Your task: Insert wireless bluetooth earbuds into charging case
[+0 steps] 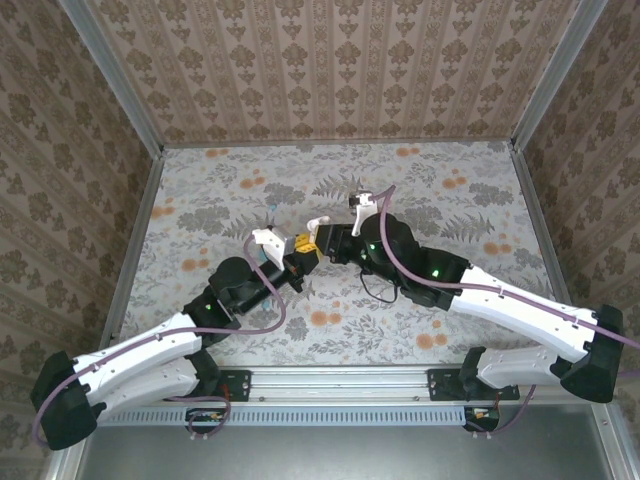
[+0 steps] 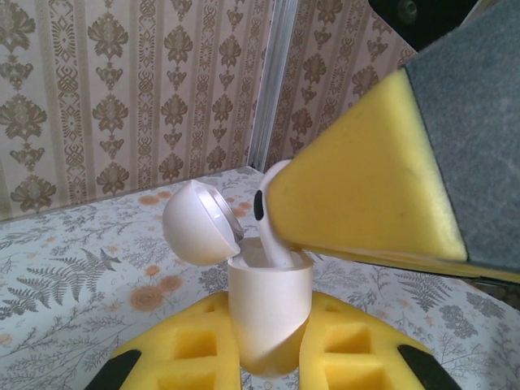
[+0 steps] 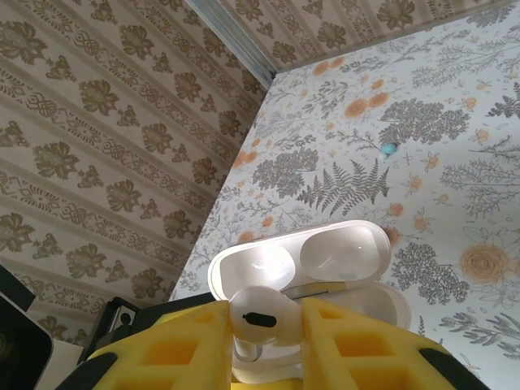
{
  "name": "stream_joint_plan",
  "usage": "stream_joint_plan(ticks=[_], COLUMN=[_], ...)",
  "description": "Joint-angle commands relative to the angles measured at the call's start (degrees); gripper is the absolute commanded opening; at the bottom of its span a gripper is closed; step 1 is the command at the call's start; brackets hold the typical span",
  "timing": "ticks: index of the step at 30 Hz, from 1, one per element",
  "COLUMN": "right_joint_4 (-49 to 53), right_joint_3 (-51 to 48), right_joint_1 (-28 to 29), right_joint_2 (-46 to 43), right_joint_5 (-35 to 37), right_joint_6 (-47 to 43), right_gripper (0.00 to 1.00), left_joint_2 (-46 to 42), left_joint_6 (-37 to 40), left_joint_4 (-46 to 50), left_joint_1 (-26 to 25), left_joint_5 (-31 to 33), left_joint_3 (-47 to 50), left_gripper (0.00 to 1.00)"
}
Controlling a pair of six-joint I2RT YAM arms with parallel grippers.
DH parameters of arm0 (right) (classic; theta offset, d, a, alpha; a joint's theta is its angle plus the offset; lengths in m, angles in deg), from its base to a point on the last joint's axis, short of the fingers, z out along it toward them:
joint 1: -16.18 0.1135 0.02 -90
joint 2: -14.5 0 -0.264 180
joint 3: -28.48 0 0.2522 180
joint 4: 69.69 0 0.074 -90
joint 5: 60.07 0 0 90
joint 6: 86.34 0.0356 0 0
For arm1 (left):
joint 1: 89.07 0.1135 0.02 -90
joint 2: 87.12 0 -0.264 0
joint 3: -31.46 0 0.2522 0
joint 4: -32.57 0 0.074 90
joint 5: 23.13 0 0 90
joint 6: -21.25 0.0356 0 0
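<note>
- Flat table under a matte cloth printed with grey ferns and orange blossoms (image 1: 200, 190): runs wide and bare along the left, far and right sides, hemmed by upright walls of patterned beige wallpaper (image 1: 330, 70) and slim aluminium corner posts (image 1: 110, 75).
- White-shelled left arm (image 1: 150, 355) with black joints and matching right arm (image 1: 520, 310): reach in from the near edge and meet above the table's middle, wrists close together, trailing looped purple cables (image 1: 270, 320).
- Two-fingered left gripper (image 2: 268, 341), faced with waffled yellow foam pads (image 2: 357, 353): clamps tight on the smooth white pebble-shaped plastic charging case (image 2: 268, 292), holding it upright by its lower body, domed lid (image 2: 199, 223) hinged back and open, two shallow moulded cups inside it.
- Two-fingered right gripper (image 3: 258, 341), same spongy yellow foam: pinches tight on the glossy white plastic earbud (image 3: 256, 318) by its bulbous head, black oval grille showing; stem dips into the case's open mouth, just inside the rim, head clear above it.
- Tiny teal blob (image 3: 388, 149): lies loose on the cloth, well apart from the case, open cloth all round it.
</note>
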Motion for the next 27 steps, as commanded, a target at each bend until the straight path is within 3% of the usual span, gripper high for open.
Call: stream_joint_plan(ticks=[1, 19, 27], right_joint_4=[-1.39, -10.81, -10.61], right_joint_3=[-2.74, -7.32, -8.97], right_joint_1=[1.69, 2.53, 2.55], right_joint_2=[-0.32, -0.9, -1.98], right_joint_5=[-1.91, -5.48, -6.09], right_joint_6=[-2.62, -7.59, -10.29], right_gripper=[0.26, 0.31, 0.26], left_joint_2=[-1.56, -1.56, -1.59], left_joint_6=[-1.36, -0.46, 0.02], left_joint_4=[-4.44, -6.72, -6.9], left_joint_1=[-0.24, -0.15, -0.14], left_joint_5=[1.55, 2.02, 2.07], left_joint_3=[-1.61, -0.91, -0.9], left_gripper=[0.0, 0.0, 0.0])
